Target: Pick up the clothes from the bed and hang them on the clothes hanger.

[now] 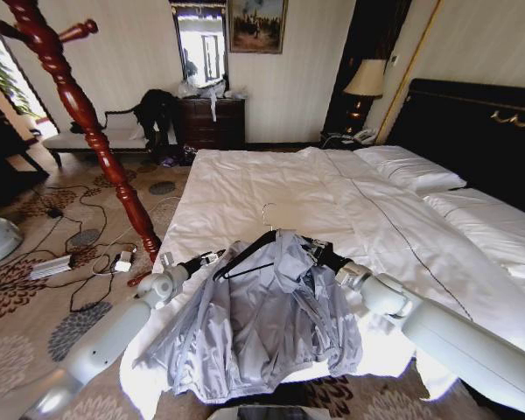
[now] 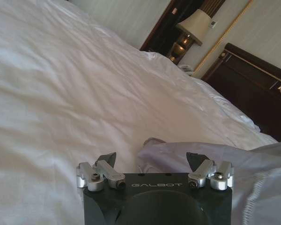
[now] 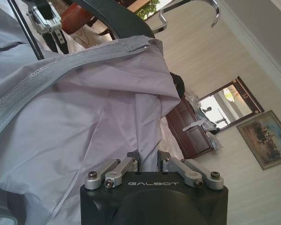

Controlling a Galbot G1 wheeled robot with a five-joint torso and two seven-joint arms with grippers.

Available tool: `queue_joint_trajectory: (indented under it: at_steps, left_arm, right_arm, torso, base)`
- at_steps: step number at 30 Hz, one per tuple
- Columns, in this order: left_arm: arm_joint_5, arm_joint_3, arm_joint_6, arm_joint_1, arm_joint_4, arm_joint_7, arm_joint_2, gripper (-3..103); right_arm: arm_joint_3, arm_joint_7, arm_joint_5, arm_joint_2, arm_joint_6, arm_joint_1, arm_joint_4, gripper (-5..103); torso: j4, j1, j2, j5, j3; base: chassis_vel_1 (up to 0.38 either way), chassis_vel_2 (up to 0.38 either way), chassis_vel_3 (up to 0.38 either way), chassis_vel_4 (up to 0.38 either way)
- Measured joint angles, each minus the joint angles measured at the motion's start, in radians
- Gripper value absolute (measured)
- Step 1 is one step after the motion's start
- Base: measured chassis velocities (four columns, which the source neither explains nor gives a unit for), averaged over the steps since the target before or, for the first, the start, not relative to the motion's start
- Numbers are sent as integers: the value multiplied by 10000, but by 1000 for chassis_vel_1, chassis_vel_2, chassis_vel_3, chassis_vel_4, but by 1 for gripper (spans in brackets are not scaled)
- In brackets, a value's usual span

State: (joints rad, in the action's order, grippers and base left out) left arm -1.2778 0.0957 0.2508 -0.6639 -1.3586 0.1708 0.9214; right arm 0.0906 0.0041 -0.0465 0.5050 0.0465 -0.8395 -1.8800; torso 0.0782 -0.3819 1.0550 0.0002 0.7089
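The clothes, a light grey jacket (image 1: 262, 324), lie spread at the foot of the bed (image 1: 271, 188) with a black clothes hanger (image 1: 245, 249) in the right shoulder only, its metal hook pointing up the bed. My right gripper (image 1: 315, 248) is at the jacket's right shoulder. In the right wrist view this gripper (image 3: 147, 158) is shut on the grey fabric (image 3: 84, 122), below the hanger's arm (image 3: 117, 18). My left gripper (image 1: 210, 257) hovers at the hanger's left end. The left wrist view shows it (image 2: 152, 161) open, with a jacket edge (image 2: 178, 152) just ahead of it on the sheet.
A tall red-brown wooden coat stand (image 1: 83, 109) rises from the carpet left of the bed. Cables and a power strip (image 1: 51, 266) lie around its foot. A bench with a black garment (image 1: 155, 109) and a dresser (image 1: 212, 121) stand by the far wall; the dark headboard (image 1: 481, 131) is on the right.
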Motion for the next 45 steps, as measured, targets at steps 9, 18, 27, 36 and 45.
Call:
queue_joint_trajectory:
  at_steps: [9, 18, 27, 36, 45]
  left_arm:
    - [68, 651, 153, 565, 1120, -57, 868, 76]
    - [390, 899, 172, 804, 1782, -88, 1214, 70]
    - [522, 1020, 126, 858, 1974, -46, 1348, 37]
    - [573, 966, 61, 570, 1558, -121, 1272, 0]
    - [402, 596, 12, 347, 944, -338, 1063, 0]
  right_arm:
    - [2, 16, 5, -29, 18, 64, 46, 18]
    - [-14, 75, 5, -47, 16, 46, 66, 18]
    - [-22, 119, 8, -1, 16, 67, 97, 18]
    - [-151, 145, 0, 81, 28, 10, 95, 18]
    - [-118, 154, -44, 87, 39, -24, 90, 18]
  torso:
    - [-2, 0, 0, -2, 0]
    - [-4, 0, 1, 0, 0]
    - [-4, 0, 0, -2, 0]
    - [-2, 1, 1, -3, 0]
    - [-3, 1, 1, -3, -1]
  base:
    - [0, 0, 0, 0]
    - [0, 0, 0, 0]
    - [0, 0, 0, 0]
    - [0, 0, 0, 0]
    - [0, 0, 0, 0]
